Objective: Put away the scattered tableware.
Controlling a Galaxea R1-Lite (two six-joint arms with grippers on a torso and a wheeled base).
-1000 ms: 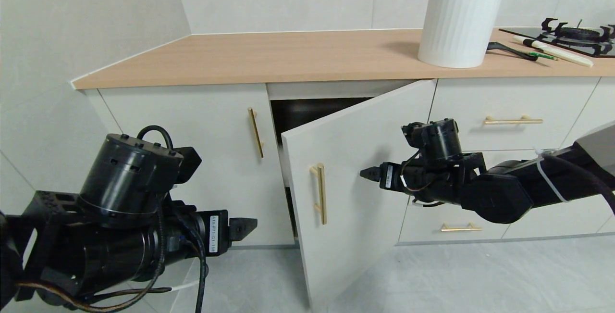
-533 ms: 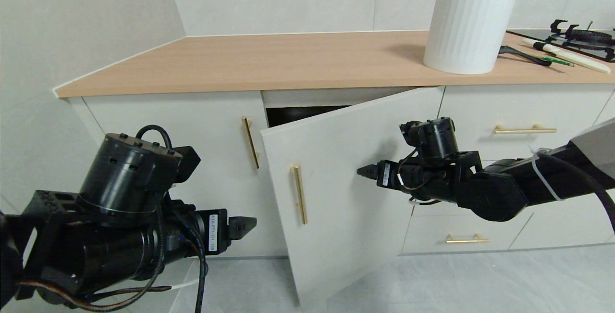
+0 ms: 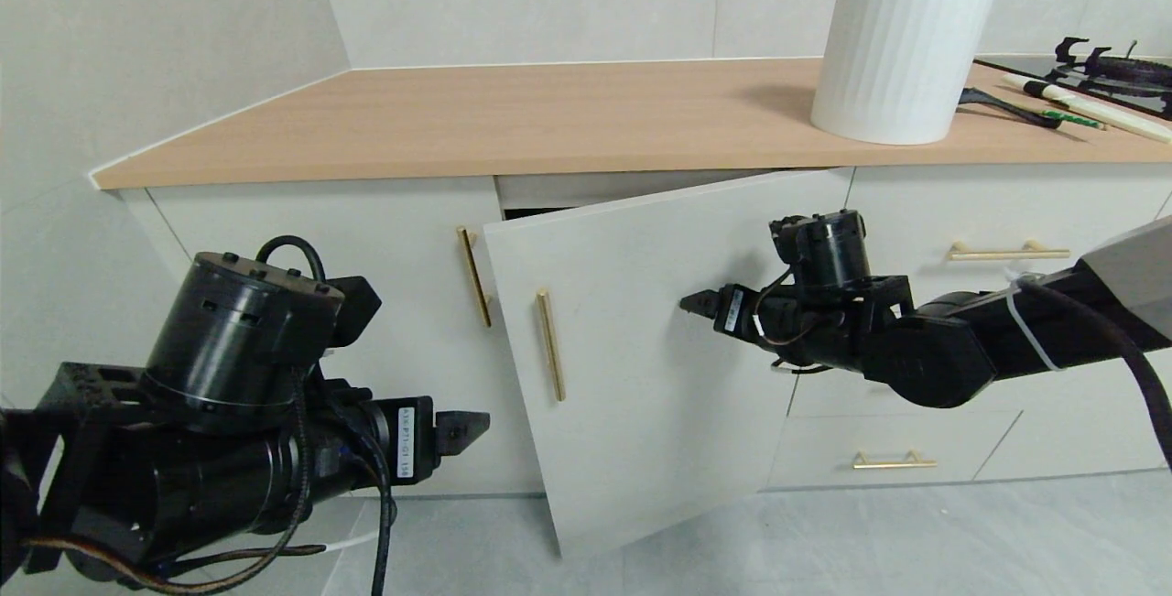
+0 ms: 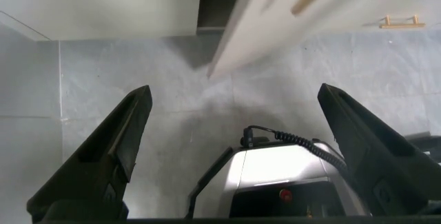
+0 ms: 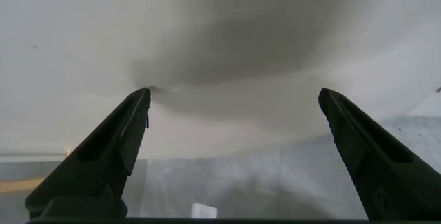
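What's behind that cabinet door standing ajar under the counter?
A thin dark gap shows along the top edge of the cabinet door. The door covers the rest of the inside, so any contents cannot be seen.

The head camera looks forward and down from above both arms, taking in the wooden surface (image 3: 513, 120) and the cabinet door (image 3: 659, 349) at middle range. The left wrist camera faces down past its own fingers (image 4: 114, 151) to the floor (image 4: 172, 79), catching that door's lower corner. The right wrist camera sits close against the door's face. All three views share the door.
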